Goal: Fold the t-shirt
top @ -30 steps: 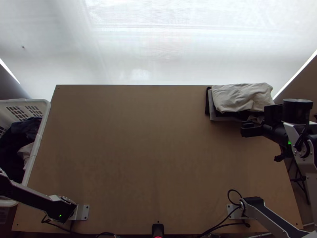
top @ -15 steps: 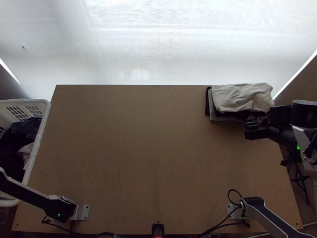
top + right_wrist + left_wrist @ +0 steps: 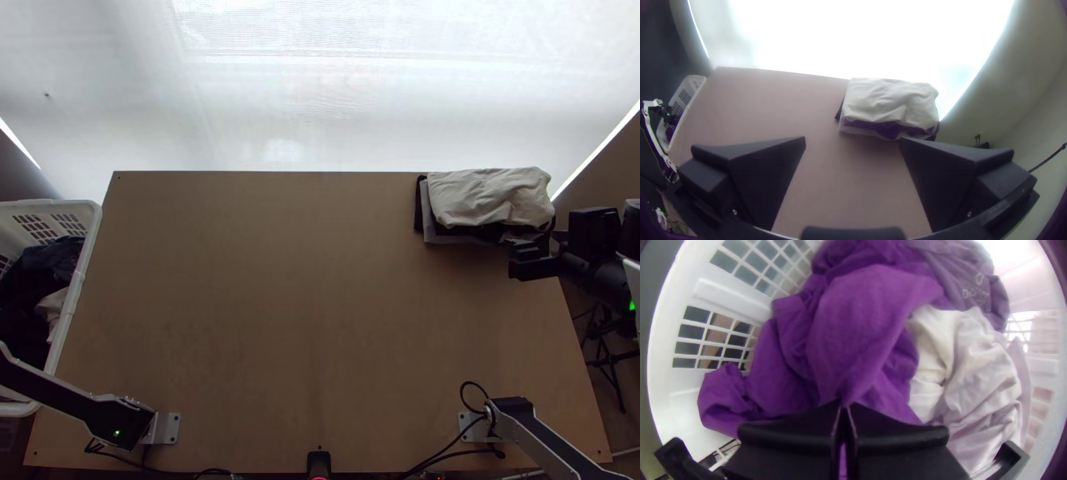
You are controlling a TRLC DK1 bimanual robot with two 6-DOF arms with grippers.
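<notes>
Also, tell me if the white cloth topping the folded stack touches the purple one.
Touching: the right wrist view shows the white cloth lying directly on the purple cloth, with no gap along its edge.

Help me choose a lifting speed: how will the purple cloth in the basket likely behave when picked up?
The purple cloth will probably hang floppy: it lies bunched in soft folds. The fabric looks thin, so it's likely light for its size. It may drag the white cloth, since the two lie touching.
</notes>
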